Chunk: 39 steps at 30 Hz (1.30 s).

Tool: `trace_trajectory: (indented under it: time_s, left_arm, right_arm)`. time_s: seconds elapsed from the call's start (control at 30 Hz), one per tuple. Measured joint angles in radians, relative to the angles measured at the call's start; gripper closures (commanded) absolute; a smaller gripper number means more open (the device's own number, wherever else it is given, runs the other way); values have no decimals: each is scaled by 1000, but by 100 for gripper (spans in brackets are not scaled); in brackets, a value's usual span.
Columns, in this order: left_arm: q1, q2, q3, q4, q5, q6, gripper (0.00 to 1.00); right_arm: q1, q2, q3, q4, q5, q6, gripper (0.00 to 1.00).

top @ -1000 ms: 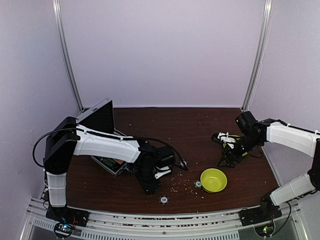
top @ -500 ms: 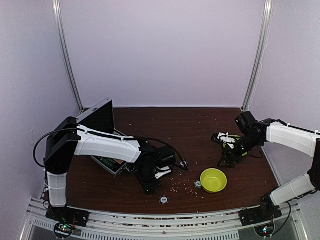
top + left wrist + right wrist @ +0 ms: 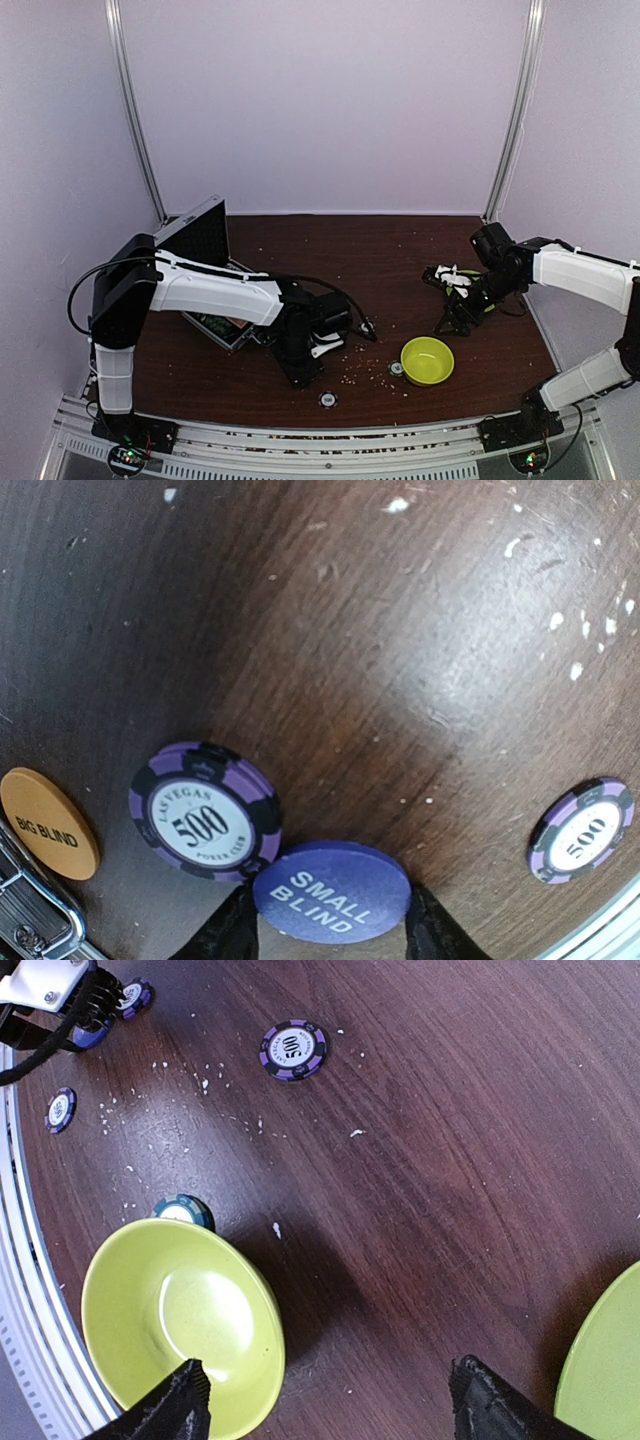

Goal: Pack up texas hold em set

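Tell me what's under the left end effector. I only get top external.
Observer: A purple SMALL BLIND button, flanked by the fingers of the left end effector; contact unclear.
Operator: Anything crowding it?
Observer: A purple 500 chip appears right against its edge; an orange BIG BLIND button lies farther off.
Operator: Right side?
Observer: The right end effector is open and empty, over bare table between bowl and plate.
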Motion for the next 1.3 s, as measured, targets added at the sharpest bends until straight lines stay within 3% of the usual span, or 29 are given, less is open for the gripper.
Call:
trace_trajectory:
  time_s: [0.4,0.7,1.0,1.3]
  left_arm:
    - [0,-18,-2,-19,-21,-13,56]
    - [25,-221,33,-101,-71,-18,55]
    - [352,-306,-64,-126,-222,-18,55]
    - [521,-266,-77,-103,-315,-17,55]
  right_arm:
    - [0,2,0,-3,0,-1,17]
    - [11,14,14,-7,3,-3,17]
    - [11,14,14,-7,7,-3,17]
    - [11,13,14,-8,16,-3,16]
